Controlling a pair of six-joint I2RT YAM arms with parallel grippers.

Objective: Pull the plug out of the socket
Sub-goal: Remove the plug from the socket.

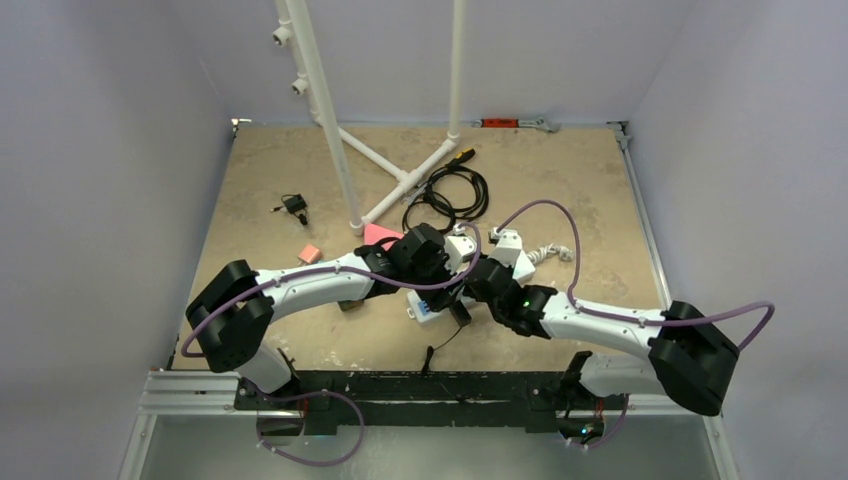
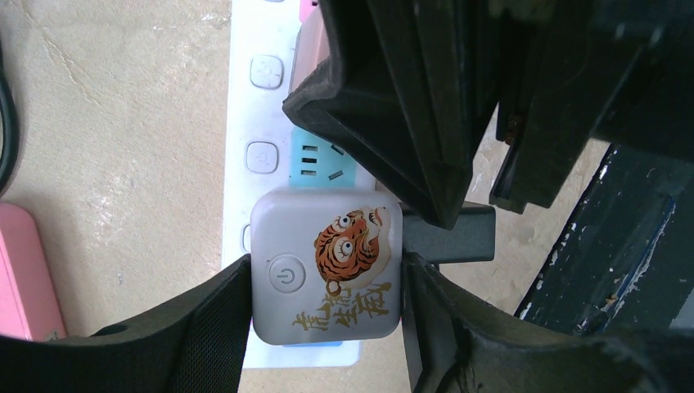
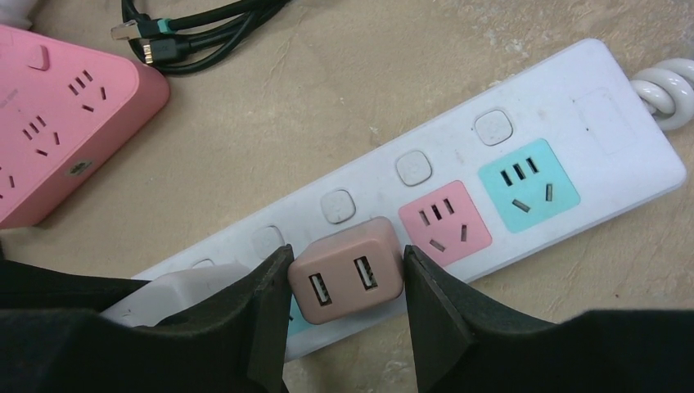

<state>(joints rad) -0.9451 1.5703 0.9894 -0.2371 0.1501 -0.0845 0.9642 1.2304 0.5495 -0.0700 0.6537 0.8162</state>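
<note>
A white power strip point(image 1: 425, 310) with pink and teal sockets lies at the table's middle; it also shows in the left wrist view point(image 2: 255, 115) and the right wrist view point(image 3: 589, 115). My left gripper point(image 2: 326, 270) is shut on a grey square plug with a tiger sticker point(image 2: 352, 246), seated at the strip's end. My right gripper point(image 3: 345, 262) is shut on a tan two-port USB charger point(image 3: 348, 282) plugged in beside it; its fingers touch both sides. In the top view the left gripper point(image 1: 438, 268) and the right gripper point(image 1: 468, 292) meet over the strip.
A pink power strip point(image 3: 57, 123) lies just left of the white one. Coiled black cables point(image 1: 450, 195) and a white pipe frame point(image 1: 400, 180) lie behind. A small pink adapter point(image 1: 310, 254) and a black item point(image 1: 293, 205) sit far left. The strip's coiled white cord point(image 1: 550, 252) runs right.
</note>
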